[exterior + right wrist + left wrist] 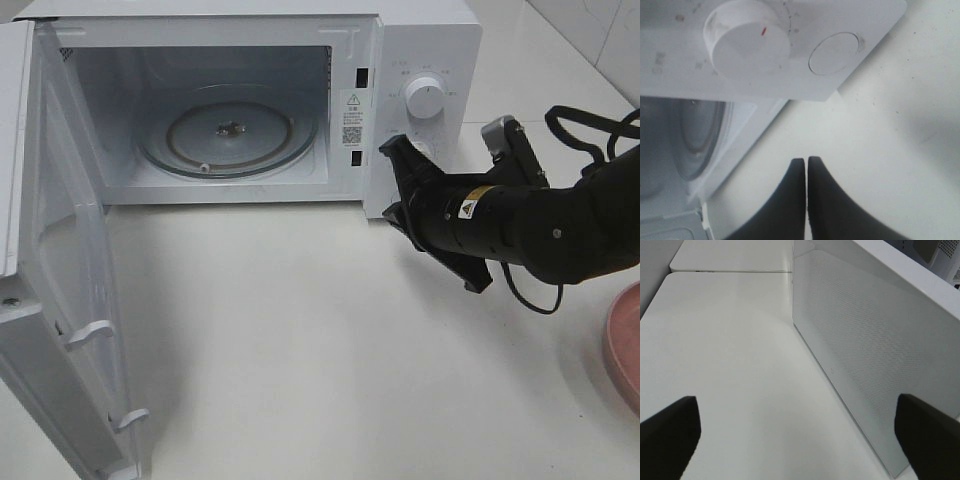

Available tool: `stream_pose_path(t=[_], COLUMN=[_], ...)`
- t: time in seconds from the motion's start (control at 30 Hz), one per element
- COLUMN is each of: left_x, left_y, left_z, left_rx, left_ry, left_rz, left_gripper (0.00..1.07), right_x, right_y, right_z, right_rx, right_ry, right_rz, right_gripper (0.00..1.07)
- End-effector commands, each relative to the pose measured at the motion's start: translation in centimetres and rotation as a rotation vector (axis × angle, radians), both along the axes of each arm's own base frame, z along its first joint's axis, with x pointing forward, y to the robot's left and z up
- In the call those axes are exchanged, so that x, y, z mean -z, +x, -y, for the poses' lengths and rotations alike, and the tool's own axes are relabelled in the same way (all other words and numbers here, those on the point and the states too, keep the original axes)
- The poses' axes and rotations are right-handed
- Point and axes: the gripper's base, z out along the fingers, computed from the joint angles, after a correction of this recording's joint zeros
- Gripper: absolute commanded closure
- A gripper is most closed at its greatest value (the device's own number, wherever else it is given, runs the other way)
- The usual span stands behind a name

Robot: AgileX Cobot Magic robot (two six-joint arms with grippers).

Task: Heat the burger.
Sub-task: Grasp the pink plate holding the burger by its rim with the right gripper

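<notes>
**Oven open, burger nowhere in sight**

We found the microwave (420,50) ready to load: its door (60,300) stood swung wide and the glass turntable (228,135) lay bare inside. The burger itself showed in none of our views. It was not in the cavity, not on the table (300,330), and not on the sliver of pink plate (625,350) at the edge of the overhead view. We judged the task barely begun. Fetching the burger, placing it, closing the door and setting the timer were all left to do.

The right gripper (806,165) hovered low by the control panel, its black fingers pressed together and holding nothing. The left gripper (796,405) had its jaws spread wide and empty, beside a flat white panel with a fine dotted grid.

The oven was smooth white with a matte finish. Its dial (750,40) was a stubby cylinder with a red tick, next to a flush round button (834,53). The turntable was clear, ribbed in rings, and slightly speckled at the centre. The tabletop was plain, pale and even.
</notes>
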Motion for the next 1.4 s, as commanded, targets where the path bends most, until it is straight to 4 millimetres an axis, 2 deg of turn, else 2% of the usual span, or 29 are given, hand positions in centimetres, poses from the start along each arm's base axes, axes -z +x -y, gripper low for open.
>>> stream_pose_path(t=[0.03,0.2,0.3,0.37,0.57,0.7,0.97,1.1,1.33,1.4], left_x=[0.0,0.0,0.0,0.0,0.0,0.0,0.0,0.0,0.0,0.0], left_y=[-0.3,-0.3,-0.3,-0.3,-0.3,-0.3,-0.3,-0.3,-0.3,-0.3], left_z=[0.1,0.1,0.1,0.1,0.1,0.1,0.1,0.1,0.1,0.1], left_rx=[0.006,0.006,0.006,0.006,0.006,0.006,0.006,0.006,0.006,0.006], left_ry=[-0.007,-0.007,-0.007,-0.007,-0.007,-0.007,-0.007,-0.007,-0.007,-0.007], left_rz=[0.027,0.027,0.027,0.027,0.027,0.027,0.027,0.027,0.027,0.027], left_gripper=[0.09,0.09,0.09,0.09,0.09,0.09,0.09,0.09,0.09,0.09], right_x=[-0.6,-1.8,-2.0,-2.8,-4.3,-5.1,-6.6,-7.5,-8.4,-8.4], right_y=[-0.5,-1.9,-2.1,-2.8,-3.2,-3.2,-3.2,-3.3,-3.3,-3.5], right_z=[0.1,0.6,0.8,1.1,1.3,1.3,1.1,0.5,0.1,0.2], right_rx=[-0.093,-0.299,-0.337,-0.459,-0.641,-0.712,-0.979,-1.154,-1.361,-1.509], right_ry=[-0.095,-0.317,-0.356,-0.482,-0.638,-0.685,-0.81,-0.825,-0.887,-0.943], right_rz=[-0.015,-0.044,-0.048,-0.088,-0.143,-0.158,-0.212,-0.173,-0.094,-0.038], right_gripper=[1.07,1.06,1.06,1.05,1.04,1.03,1.01,1.0,1.0,0.99])
